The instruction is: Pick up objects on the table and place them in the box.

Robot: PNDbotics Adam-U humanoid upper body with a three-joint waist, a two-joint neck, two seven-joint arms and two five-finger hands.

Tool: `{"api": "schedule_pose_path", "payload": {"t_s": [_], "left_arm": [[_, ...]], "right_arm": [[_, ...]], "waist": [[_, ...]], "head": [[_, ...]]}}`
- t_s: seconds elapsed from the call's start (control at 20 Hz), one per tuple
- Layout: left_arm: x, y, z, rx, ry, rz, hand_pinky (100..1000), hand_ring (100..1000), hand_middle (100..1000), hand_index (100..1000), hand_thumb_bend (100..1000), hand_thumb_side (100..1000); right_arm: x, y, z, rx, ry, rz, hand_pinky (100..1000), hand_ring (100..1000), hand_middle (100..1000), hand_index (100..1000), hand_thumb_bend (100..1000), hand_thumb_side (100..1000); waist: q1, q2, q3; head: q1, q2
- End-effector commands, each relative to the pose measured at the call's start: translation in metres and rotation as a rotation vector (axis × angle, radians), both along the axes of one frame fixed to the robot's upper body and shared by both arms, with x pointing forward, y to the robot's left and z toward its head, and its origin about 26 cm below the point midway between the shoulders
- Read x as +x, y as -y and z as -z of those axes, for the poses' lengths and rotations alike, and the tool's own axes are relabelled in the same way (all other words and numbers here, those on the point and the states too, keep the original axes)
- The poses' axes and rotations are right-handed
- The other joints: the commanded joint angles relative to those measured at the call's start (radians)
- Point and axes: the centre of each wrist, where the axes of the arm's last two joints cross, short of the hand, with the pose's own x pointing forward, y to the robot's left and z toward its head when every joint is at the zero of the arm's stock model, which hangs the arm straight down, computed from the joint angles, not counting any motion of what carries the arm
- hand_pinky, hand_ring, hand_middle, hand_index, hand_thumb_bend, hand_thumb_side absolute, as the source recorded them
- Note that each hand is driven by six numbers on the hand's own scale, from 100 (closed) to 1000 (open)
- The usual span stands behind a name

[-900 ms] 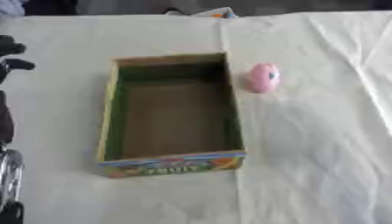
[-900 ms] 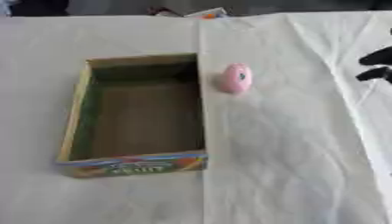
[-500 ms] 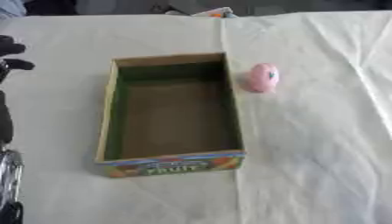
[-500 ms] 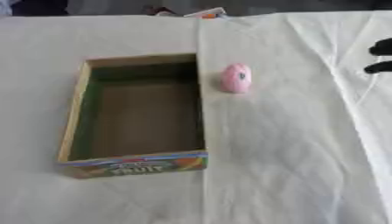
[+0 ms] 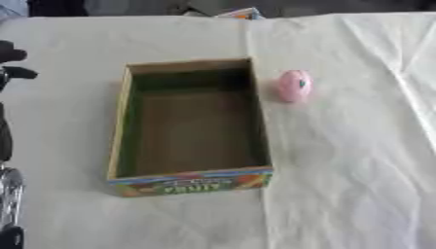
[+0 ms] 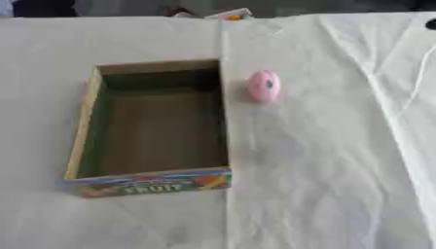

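Cardboard box (image 5: 191, 129) sits open at centre-left of the left eye view, its printed front wall toward the bottom edge (nothing inside it). Just beside its upper right corner, on the white cloth of the counter (image 5: 340, 160), lies a pink rounded object (image 5: 294, 86) with a dark spot. At the left edge a dark hand (image 5: 10, 68) shows only in part; I cannot tell whether its fingers are apart or together.

In the right eye view a dark speck at the upper right edge is all that might be the right hand (image 6: 431, 23), its state unreadable. A colourful item (image 6: 231, 14) lies at the counter's far edge.
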Motion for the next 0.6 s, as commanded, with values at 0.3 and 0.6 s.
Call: {"api": "schedule_pose_path", "payload": {"t_s": [0.3,0.6], "left_arm": [[-0.002,0.002,-0.009,0.035,0.023,0.032,522,632,577,607,100,928],[-0.002,0.003,-0.009,0.043,0.019,0.048,522,632,577,606,100,928]], "right_arm": [[-0.005,-0.009,-0.041,-0.381,-0.052,0.125,681,825,787,912,624,1000],[0.017,-0.004,-0.047,-0.526,-0.133,0.172,690,829,789,914,659,1000]], "waist": [[-0.009,-0.029,0.014],[-0.019,-0.036,0.030]], "head": [[-0.024,0.008],[-0.047,0.003]]}}
